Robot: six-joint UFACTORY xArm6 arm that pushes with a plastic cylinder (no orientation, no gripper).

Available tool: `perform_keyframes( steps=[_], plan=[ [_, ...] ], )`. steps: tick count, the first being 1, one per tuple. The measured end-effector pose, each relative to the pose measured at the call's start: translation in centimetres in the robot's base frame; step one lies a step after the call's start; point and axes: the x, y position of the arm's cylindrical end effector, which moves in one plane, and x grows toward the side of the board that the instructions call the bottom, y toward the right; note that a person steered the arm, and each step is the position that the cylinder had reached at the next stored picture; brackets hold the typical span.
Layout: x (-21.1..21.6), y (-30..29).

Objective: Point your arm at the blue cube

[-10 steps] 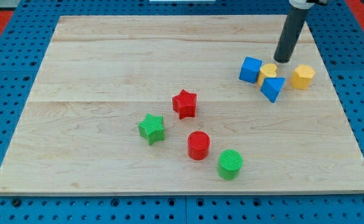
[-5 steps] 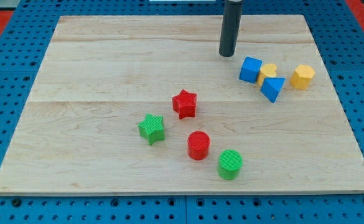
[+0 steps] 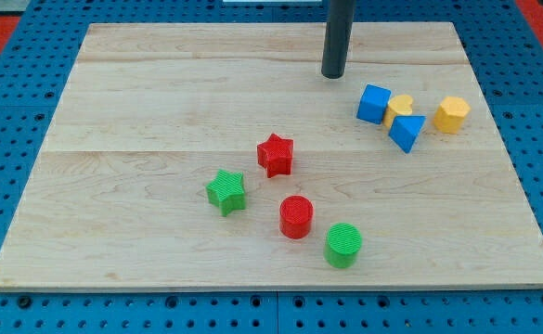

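A pale wooden bench (image 3: 160, 93) lies on a blue pegboard (image 3: 11, 139). From the view's left: a green star (image 3: 226, 191), a red star (image 3: 276, 154), a red cylinder (image 3: 296, 216), a green cylinder (image 3: 343, 245). My tip (image 3: 333, 75) rests near the view's top, up-left of the blue cube (image 3: 374, 103) and apart from it. Rightward sit a yellow block (image 3: 401, 104), a blue triangular block (image 3: 407, 132) and a yellow hexagonal block (image 3: 452, 113). The arm carries no pincer, only the rod.

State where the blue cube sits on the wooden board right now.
The blue cube sits on the view's upper right, touching a yellow block on its right, with my tip up-left of it, apart.
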Motion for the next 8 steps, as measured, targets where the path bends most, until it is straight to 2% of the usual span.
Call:
perform_keyframes(
  steps=[2,6,8],
  plan=[
    [0.2,0.0],
    [6.9,1.3],
    [7.2,2.8]
  ],
)
